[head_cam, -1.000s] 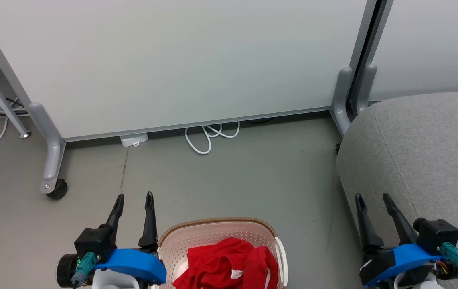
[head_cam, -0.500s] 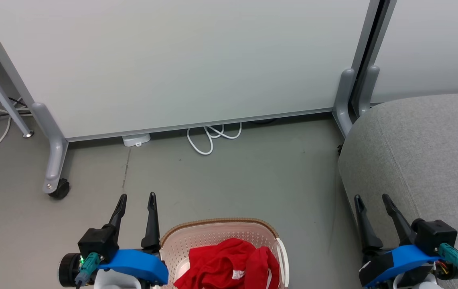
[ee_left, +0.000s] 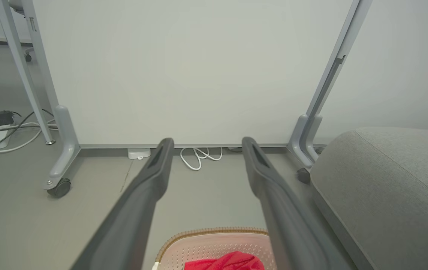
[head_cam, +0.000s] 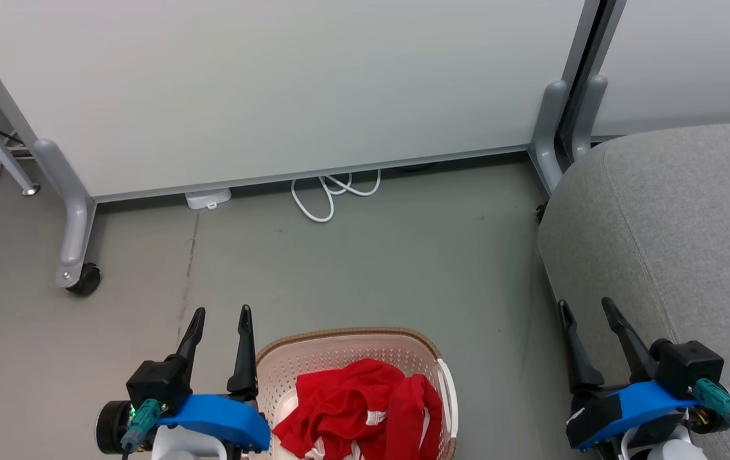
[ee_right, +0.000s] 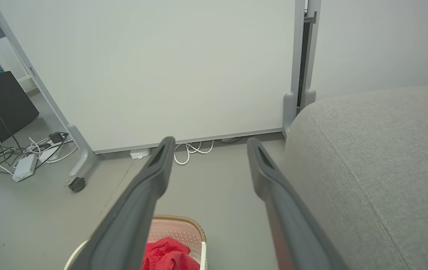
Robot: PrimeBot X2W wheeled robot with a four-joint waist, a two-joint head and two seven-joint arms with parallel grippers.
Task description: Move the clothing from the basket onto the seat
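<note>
Left claw (head_cam: 222, 310): spread, both dark fingers well apart, nothing between them. The fingers point toward the far side. I hold this claw at the near left, over the floor (head_cam: 371, 268) and just beside the left wall of the basket (head_cam: 352, 334). I cannot tell whether it touches the rim.

Right claw (head_cam: 584, 302): also spread and gripping nothing. It sits at the near right, against the near left edge of the seat (head_cam: 678, 223). Contact with the upholstery cannot be confirmed.

The basket is cream, perforated plastic with a brown woven-look rim. It stands on the floor at near centre, between my two claws and closer to the left one.

The clothing (head_cam: 358, 402) is bright red fabric with white trim. It lies bunched inside the basket, heaped toward the right and near side, leaving the far inner wall exposed. It has not yet been moved to the seat.

The seat is grey fabric with rounded edges. It occupies the right side and is well apart from the basket.

On the far side stands a pale partition panel (head_cam: 275, 89) on grey legs, with a black castor (head_cam: 84, 281) at the left leg. A coiled white cable (head_cam: 326, 198) and a small white box (head_cam: 208, 199) lie at the panel's foot.
</note>
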